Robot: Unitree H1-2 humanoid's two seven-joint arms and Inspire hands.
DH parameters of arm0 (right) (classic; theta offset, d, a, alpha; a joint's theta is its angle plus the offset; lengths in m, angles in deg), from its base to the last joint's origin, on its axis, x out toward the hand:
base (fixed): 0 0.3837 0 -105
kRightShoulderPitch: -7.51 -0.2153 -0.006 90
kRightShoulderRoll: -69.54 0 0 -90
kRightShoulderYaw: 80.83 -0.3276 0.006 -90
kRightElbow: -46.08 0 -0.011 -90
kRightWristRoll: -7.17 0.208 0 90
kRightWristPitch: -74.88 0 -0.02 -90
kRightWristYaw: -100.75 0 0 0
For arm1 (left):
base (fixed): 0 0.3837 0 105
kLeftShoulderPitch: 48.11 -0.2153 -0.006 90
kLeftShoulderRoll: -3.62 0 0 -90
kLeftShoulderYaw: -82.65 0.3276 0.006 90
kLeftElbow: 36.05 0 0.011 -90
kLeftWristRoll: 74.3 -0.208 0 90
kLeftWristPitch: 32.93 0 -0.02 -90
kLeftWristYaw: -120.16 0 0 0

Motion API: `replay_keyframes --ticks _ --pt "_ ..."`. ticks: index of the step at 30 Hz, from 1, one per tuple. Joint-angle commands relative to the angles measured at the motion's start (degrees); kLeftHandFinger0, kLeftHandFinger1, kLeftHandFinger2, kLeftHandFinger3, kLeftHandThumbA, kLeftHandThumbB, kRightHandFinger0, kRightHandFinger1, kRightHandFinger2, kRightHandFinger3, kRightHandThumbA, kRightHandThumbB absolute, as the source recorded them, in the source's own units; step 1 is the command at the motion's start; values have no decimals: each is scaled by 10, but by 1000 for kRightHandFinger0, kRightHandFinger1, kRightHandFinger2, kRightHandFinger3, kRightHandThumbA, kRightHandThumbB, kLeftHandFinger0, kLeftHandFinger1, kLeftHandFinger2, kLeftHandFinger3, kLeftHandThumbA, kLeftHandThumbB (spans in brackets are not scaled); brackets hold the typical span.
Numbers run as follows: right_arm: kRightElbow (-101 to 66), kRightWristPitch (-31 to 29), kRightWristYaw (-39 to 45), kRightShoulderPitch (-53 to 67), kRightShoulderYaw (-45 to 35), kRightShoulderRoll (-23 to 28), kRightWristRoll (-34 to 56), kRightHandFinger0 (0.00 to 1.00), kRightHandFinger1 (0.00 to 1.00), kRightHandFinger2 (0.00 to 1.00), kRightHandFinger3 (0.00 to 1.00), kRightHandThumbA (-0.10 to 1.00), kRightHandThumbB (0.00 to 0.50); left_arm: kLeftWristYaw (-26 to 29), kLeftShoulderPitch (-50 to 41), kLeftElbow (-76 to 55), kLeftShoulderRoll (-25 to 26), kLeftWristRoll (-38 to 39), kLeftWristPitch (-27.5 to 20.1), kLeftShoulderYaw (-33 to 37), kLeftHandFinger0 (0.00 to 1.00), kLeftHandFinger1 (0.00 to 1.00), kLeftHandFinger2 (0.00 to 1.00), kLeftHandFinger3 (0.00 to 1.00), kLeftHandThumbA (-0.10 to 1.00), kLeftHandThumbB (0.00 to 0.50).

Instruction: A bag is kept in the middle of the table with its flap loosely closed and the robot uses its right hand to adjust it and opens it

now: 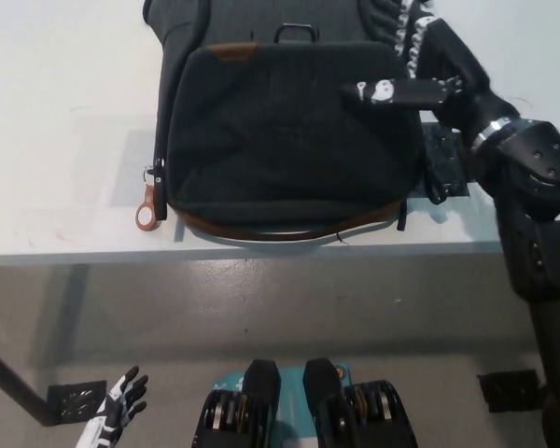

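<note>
Lying flat, dark bag (289,131), flap closed

A white table (65,140) is being occupied by a dark bag (280,131), its edge lying just inside the table's.

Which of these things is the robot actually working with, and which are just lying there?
In use:
bag
flap
right robot hand, over the flap's upper right corner

Just there:
table
ring pull on the bag's zip
black bracket beside the bag
left robot hand, resting low
</note>
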Motion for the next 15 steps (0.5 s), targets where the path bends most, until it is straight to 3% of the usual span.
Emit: replay_keyframes --ticks 1,2,8,12,13,14,15 --pt "52 -46 31 -41 17 -3 -5 1000 1000 1000 1000 1000 270 -8 1 -13 13 -1 3 -2 1000 1000 1000 1000 1000 500" --pt "68 -45 34 -42 23 -3 -8 1000 1000 1000 1000 1000 254 -8 1 -15 13 -1 6 -2 1000 1000 1000 1000 1000 500" --pt "147 -67 43 -46 37 -9 -14 1000 1000 1000 1000 1000 317 -8 0 -16 16 0 4 -2 1000 1000 1000 1000 1000 500" --pt "191 -75 56 -51 52 -9 -21 1000 1000 1000 1000 1000 306 -12 1 -16 17 8 6 -2 1000 1000 1000 1000 1000 500" --pt "197 -69 53 -51 54 -9 -22 1000 1000 1000 1000 944 293 -13 2 -17 17 10 8 -2 1000 1000 1000 1000 1000 500" --pt "204 -69 46 -52 57 -9 -27 762 745 753 885 758 300 -14 3 -17 18 11 9 -2 1000 1000 1000 1000 1000 500" --pt "211 -72 41 -52 57 -10 -28 630 628 679 735 680 311 -13 4 -18 18 10 10 -2 1000 1000 1000 1000 1000 500"
